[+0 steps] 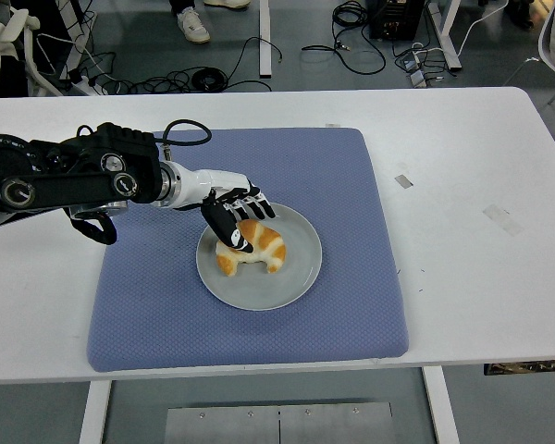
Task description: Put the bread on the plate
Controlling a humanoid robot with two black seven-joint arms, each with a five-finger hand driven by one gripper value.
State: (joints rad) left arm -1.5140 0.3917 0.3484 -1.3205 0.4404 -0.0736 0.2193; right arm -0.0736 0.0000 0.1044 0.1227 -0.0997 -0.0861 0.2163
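One black arm is seen reaching in from the table's left edge, its left hand (pixel 234 218) lowered over the left part of one grey plate (pixel 296 275). The fingers (pixel 252 205) are spread open over one piece of golden bread (pixel 257 248), which is resting on the plate. The plate is set near the middle of one blue mat (pixel 333 176), spread across the centre of the white table (pixel 472 194).

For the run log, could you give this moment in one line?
left hand on bread | bread on plate | being released
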